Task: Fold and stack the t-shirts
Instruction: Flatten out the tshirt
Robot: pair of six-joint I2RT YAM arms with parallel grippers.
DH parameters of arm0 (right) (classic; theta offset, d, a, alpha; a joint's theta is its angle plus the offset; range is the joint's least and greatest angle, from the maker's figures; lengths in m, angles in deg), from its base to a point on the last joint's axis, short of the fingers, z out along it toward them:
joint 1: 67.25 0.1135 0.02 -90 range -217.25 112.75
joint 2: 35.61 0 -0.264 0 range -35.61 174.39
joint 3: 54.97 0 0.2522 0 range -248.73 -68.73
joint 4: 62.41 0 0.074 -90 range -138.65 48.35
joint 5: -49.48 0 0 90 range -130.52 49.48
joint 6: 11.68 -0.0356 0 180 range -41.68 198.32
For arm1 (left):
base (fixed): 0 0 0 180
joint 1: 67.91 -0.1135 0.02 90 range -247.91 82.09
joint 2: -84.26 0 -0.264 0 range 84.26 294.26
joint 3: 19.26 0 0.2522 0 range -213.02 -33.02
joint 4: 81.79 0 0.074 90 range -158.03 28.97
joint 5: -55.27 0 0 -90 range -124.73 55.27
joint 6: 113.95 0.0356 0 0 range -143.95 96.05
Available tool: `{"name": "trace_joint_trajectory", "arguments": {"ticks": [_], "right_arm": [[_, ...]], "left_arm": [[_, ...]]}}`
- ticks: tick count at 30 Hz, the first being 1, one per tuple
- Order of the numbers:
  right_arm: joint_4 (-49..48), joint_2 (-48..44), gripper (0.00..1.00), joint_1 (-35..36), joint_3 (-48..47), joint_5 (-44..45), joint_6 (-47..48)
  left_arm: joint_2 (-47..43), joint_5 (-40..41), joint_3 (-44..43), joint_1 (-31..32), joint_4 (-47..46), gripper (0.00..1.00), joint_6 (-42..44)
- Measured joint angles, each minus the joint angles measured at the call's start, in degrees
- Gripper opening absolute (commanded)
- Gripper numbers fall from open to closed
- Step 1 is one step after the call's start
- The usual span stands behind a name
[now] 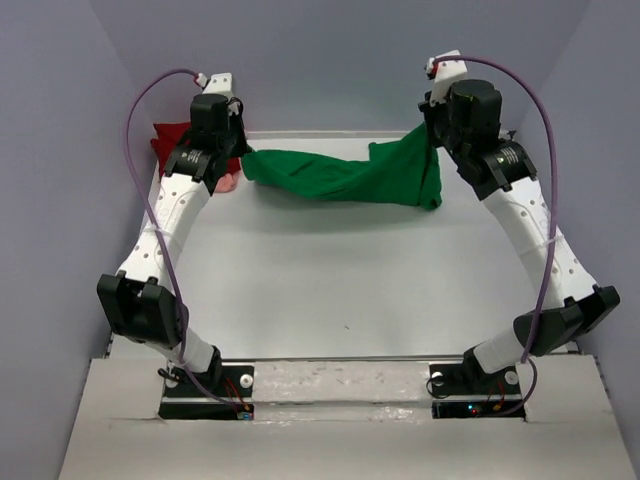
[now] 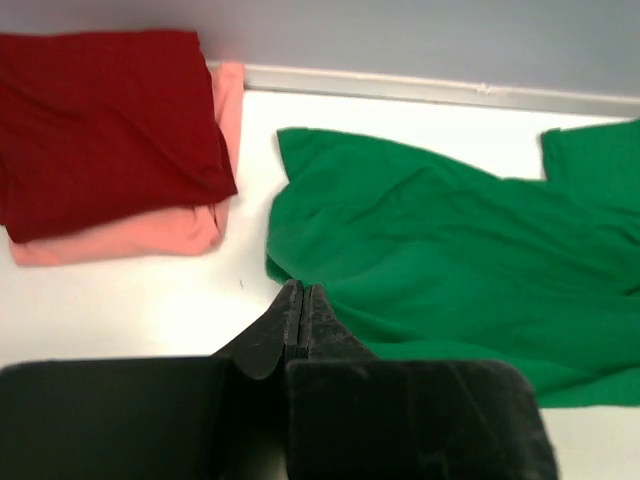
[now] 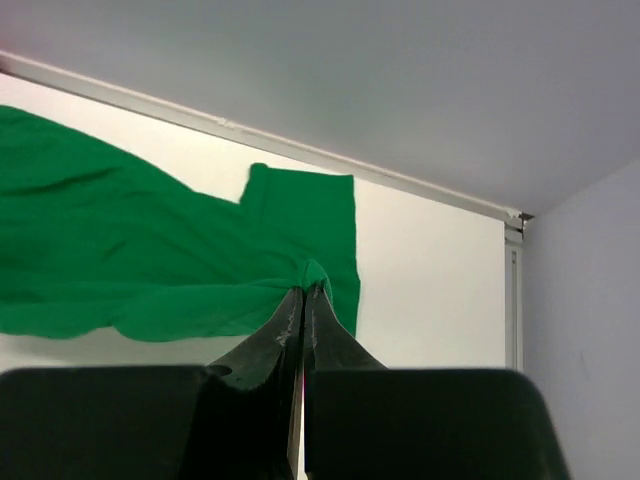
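Note:
The green t-shirt [image 1: 340,175] stretches in a loose band across the far side of the table [image 1: 330,270]. My right gripper [image 3: 312,290] is shut on a small bunch of the green t-shirt [image 3: 120,260] near its right edge, and that end is lifted. My left gripper [image 2: 300,288] is shut with its tips on the near-left edge of the green t-shirt [image 2: 450,250], which it holds up there. The dark red t-shirt [image 2: 100,120] sits folded on top of the folded salmon pink t-shirt [image 2: 130,235] at the far left corner.
A back wall with a white rail [image 2: 420,90] runs right behind the shirts. A side wall [image 3: 580,330] closes the right end. The red and pink stack [image 1: 170,140] is partly hidden behind my left arm [image 1: 165,230] in the top view.

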Motion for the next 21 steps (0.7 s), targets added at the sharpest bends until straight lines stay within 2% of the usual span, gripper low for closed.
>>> {"name": "trace_joint_trajectory", "arguments": {"ticks": [3, 6, 11, 14, 16, 21], "right_arm": [[2.82, 1.86, 0.00, 1.66, -5.16, 0.81, 0.24], [3.04, 5.66, 0.00, 2.29, -15.67, 1.51, 1.36], [1.46, 13.27, 0.00, 0.87, -32.00, 2.12, 3.19], [0.85, 18.47, 0.00, -1.40, -37.38, 1.27, 3.37], [0.76, 22.29, 0.00, -3.32, -39.52, 0.35, 3.43], [1.22, 33.40, 0.00, -8.15, -44.61, -3.04, 3.37]], "left_arm": [[0.42, -0.02, -1.16, 0.28, 2.05, 0.00, -0.13], [1.55, 0.02, -9.07, 0.31, 3.17, 0.00, -0.09], [11.58, 0.66, -38.12, 0.31, 4.26, 0.00, 0.94], [17.75, 1.09, -48.85, -0.17, 4.83, 0.00, 1.66], [21.42, 0.46, -51.95, -1.16, 4.50, 0.00, 1.62], [29.42, -2.36, -52.06, -6.01, 4.52, 0.00, 0.94]]}}
